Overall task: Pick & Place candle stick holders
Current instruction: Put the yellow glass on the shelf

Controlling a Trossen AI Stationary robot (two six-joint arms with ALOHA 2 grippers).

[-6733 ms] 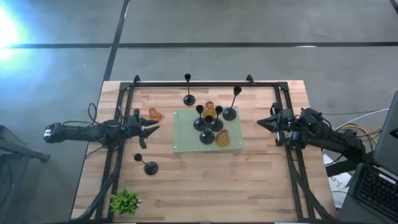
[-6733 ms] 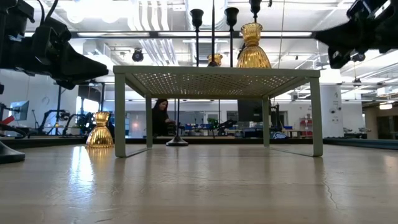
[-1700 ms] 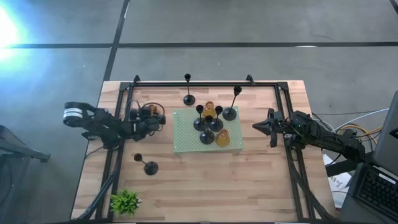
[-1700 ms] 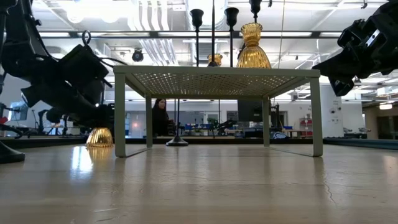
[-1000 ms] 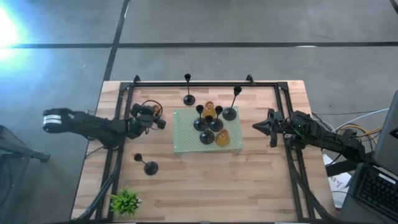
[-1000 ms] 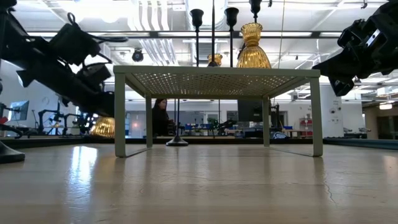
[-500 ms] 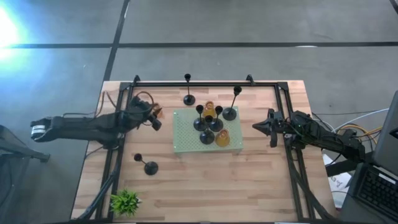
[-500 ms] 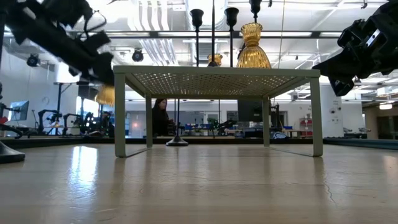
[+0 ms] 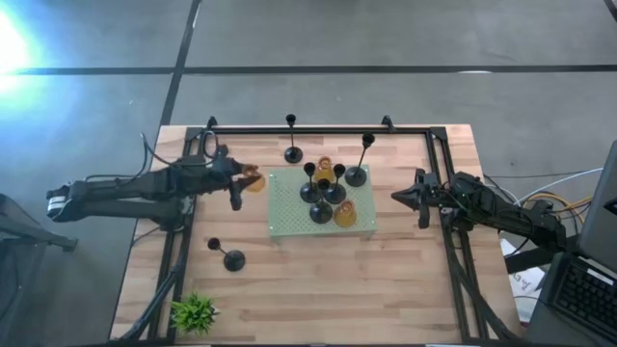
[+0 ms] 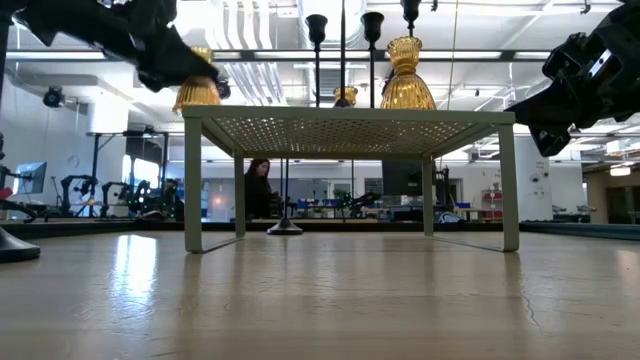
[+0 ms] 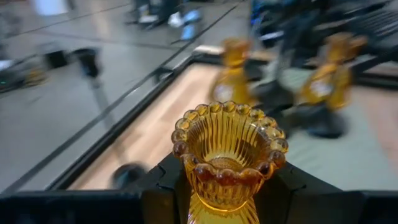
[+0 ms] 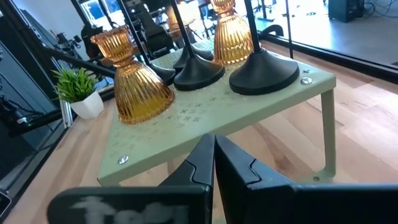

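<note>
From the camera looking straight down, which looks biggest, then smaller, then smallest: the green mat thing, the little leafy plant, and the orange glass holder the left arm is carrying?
1. The green mat, by far the largest.
2. The leafy plant.
3. The orange glass holder in the left gripper. It looks smallest, though the gripper hides part of it.

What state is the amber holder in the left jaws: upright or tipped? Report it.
Upright. The amber holder is clamped in the left gripper, cup up and flared base down, held above the top of the green stand.
</note>
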